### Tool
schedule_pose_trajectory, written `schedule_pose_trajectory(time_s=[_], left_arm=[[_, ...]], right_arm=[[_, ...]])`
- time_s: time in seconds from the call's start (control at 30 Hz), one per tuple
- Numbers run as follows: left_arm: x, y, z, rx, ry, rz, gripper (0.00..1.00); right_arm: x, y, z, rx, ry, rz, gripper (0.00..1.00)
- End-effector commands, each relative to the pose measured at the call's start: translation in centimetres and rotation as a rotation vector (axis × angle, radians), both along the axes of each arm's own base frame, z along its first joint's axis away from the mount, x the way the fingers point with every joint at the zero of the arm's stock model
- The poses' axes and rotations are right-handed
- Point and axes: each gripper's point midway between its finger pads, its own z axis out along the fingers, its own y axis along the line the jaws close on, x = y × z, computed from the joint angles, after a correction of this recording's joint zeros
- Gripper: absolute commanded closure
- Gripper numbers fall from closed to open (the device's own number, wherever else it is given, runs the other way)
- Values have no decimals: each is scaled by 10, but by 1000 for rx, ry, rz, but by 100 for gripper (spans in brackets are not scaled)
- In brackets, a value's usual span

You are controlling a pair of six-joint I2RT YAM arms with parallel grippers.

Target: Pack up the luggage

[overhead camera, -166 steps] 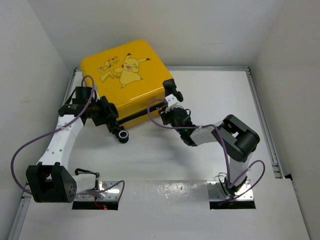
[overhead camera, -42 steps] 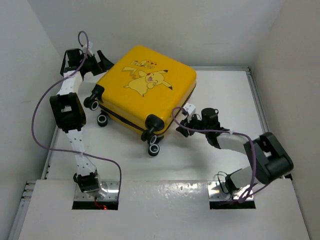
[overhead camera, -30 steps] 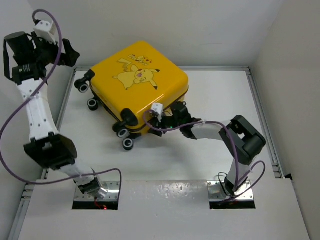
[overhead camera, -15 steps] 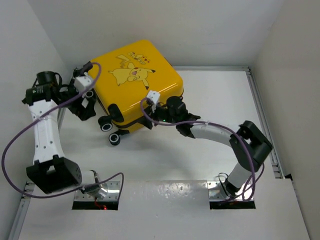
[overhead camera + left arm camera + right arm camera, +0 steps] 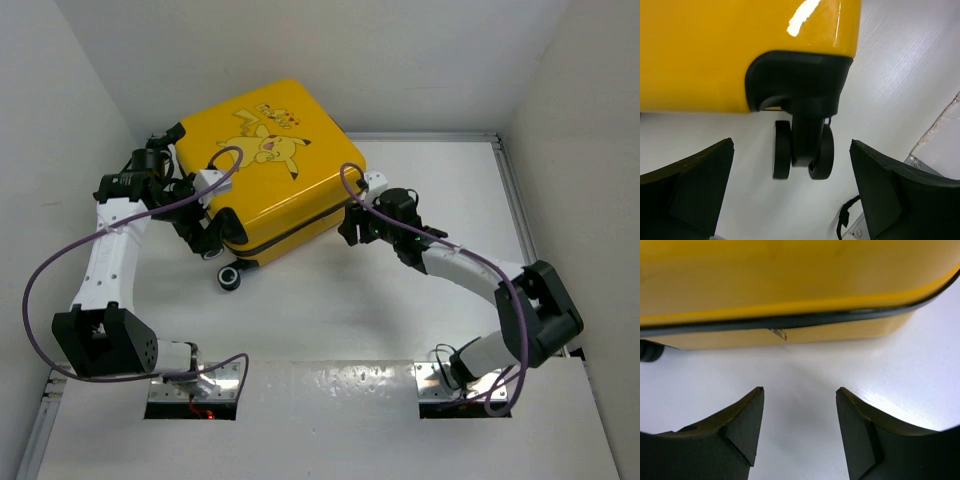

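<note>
The luggage is a yellow hard-shell suitcase lying closed on the table with its cartoon lid up. My left gripper is at its near left corner, open wide. In the left wrist view the gripper has a black twin wheel just ahead, between its fingertips and untouched. My right gripper is at the near right corner, open and empty. The right wrist view shows that gripper facing the yellow side, with its black zipper seam and a small zipper pull, a short gap away.
White walls close in the white table at the back and both sides. A metal rail runs along the right edge. Another suitcase wheel sticks out toward the front. Purple cables loop off both arms.
My right gripper slid right along the suitcase's near side to its right corner and opened partway. The left gripper turned and rose a little at the wheel corner. The suitcase turned about a quarter of the way round.
</note>
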Motion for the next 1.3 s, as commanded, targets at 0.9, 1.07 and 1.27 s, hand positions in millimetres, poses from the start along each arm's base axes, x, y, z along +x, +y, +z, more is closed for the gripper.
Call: schedule_pose_trajectory(time_s=[0.9, 1.07, 1.27], left_arm=[[25, -19, -54, 39, 80, 141, 12], [25, -18, -57, 44, 94, 154, 12], [27, -15, -57, 56, 88, 172, 12]], right_arm=[[46, 72, -7, 186, -199, 7, 52], [58, 84, -1, 193, -233, 8, 62], [79, 81, -3, 137, -289, -56, 100]])
